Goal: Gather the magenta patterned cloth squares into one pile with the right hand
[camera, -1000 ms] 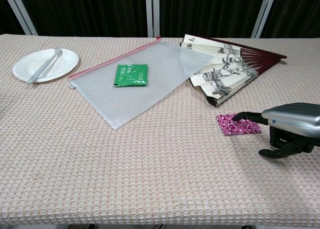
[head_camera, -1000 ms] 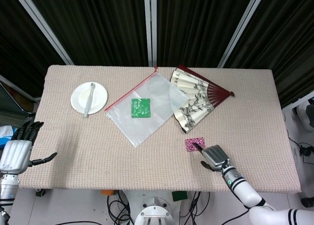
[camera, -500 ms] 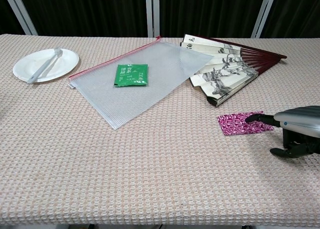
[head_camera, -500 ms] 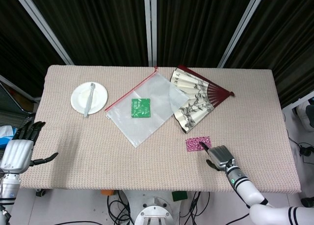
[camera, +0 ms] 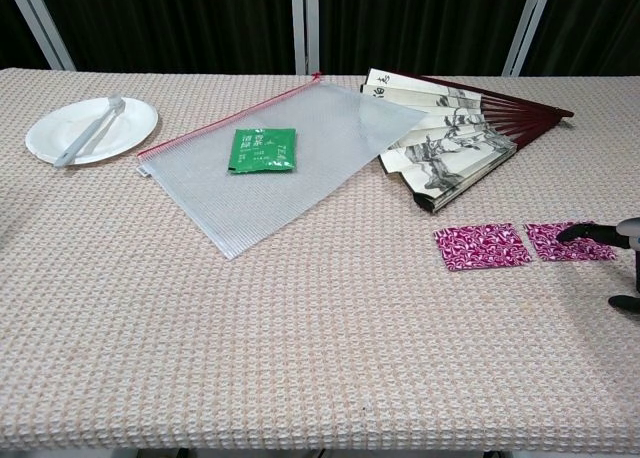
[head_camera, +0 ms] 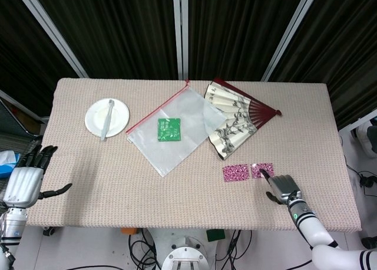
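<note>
Sliding toward the table's right edge since a second ago, the right hand [head_camera: 283, 188] has dragged one magenta square [head_camera: 263, 170] off the other, so two now lie side by side w/ a thin gap. One dark fingertip [camera: 570, 233] presses on the right square's middle; other fingers curl under the palm, holding nothing, and in the chest view most of the hand is cut off by the frame edge. Left magenta square [head_camera: 237, 173] sits flat just beside it, near the table's [head_camera: 118, 181] front-right, close below the folding fan [head_camera: 235, 118], which lies spread open w/ dark red ribs. A clear zip bag [head_camera: 171, 134] w/ a red seal strip overlaps the fan's left end; a green packet [head_camera: 168, 129] is at its middle. Far left, a white plate [head_camera: 106, 116] carries a white utensil [head_camera: 106, 118]. Left hand [head_camera: 25, 181] hangs off the table's left-front corner, fingers spread apart, thumb out, empty. Dark curtains w/ pale posts back the scene.
</note>
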